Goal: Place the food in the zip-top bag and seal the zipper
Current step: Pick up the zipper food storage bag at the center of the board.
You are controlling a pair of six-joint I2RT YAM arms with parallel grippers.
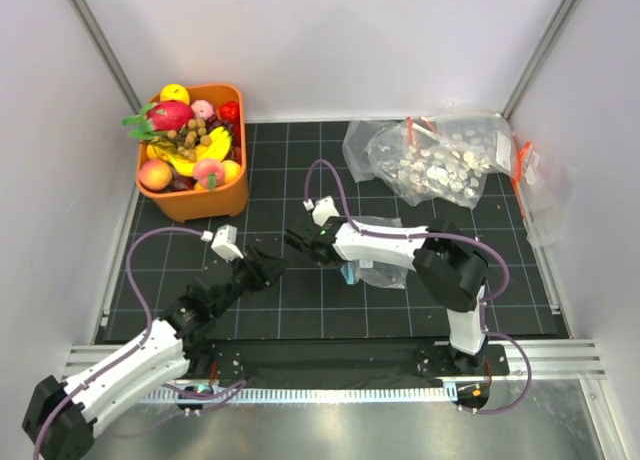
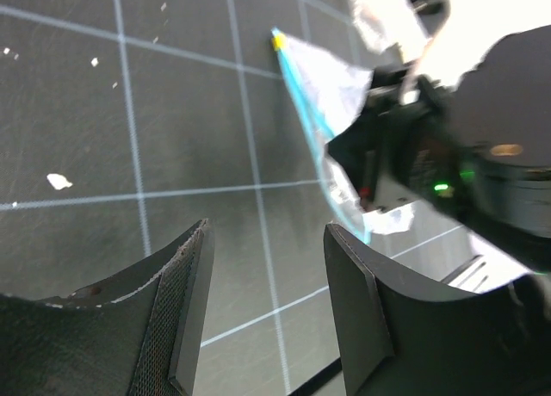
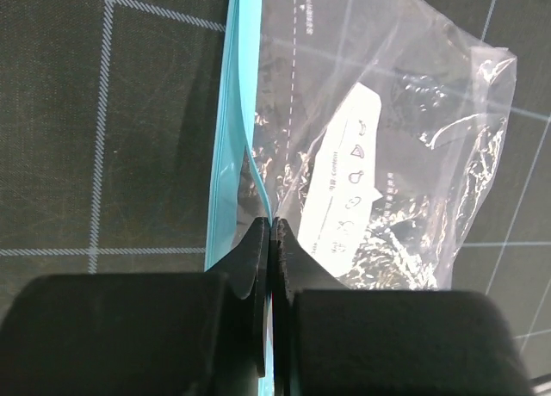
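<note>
Bag [image 3: 387, 155] empty, flat on mat [image 1: 270, 170] mid-table | right gripper [image 3: 271, 232] pinched shut on zipper [image 3: 228, 155] edge | left gripper [image 2: 267, 241] part-open, empty, beside mouth | tip: left takes opposite lip, spread gently

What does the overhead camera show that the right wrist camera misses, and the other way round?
Only overhead: the orange fruit basket, the bigger bags and the left gripper.
Only right wrist: the right gripper pinched shut on the teal zipper, and the white label on the bag.
Both: the small clear bag lying on the black gridded mat.
</note>
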